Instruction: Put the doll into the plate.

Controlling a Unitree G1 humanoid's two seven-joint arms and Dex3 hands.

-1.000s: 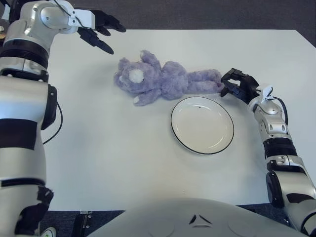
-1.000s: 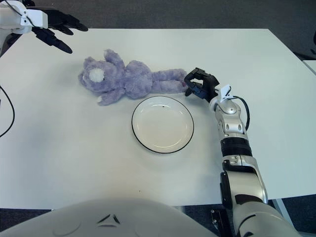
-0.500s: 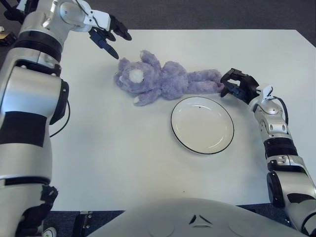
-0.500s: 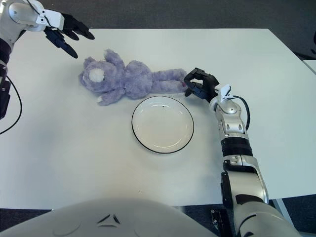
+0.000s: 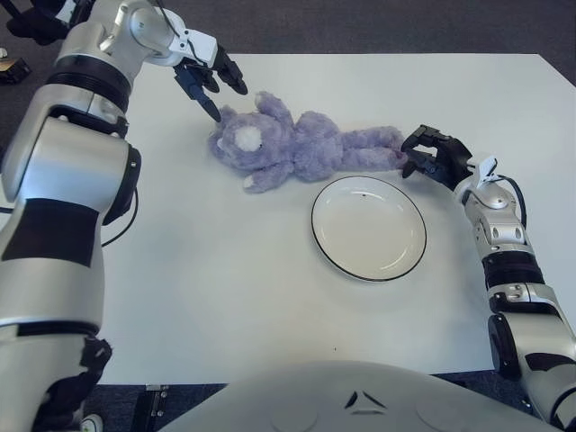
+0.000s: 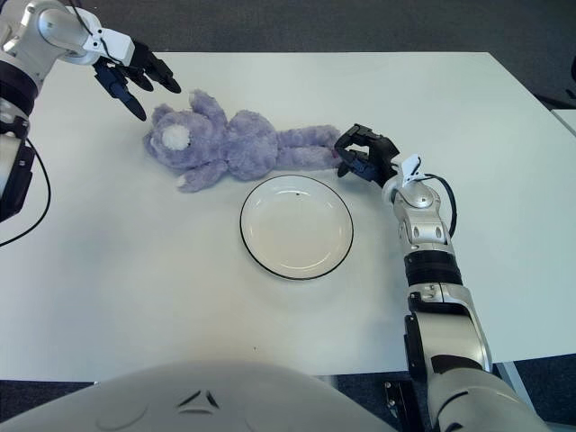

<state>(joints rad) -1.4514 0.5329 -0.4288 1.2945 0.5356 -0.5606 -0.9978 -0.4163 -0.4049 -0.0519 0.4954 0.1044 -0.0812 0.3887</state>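
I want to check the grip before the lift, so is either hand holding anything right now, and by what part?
The right hand grips the purple doll at its feet end. The left hand hovers open by the head, holding nothing.

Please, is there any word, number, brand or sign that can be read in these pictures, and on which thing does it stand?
No readable text: none on the doll, the plate, the table, or the arms.
A small dark triangular mark sits on the robot's body at the bottom edge; it is a shape, not letters.
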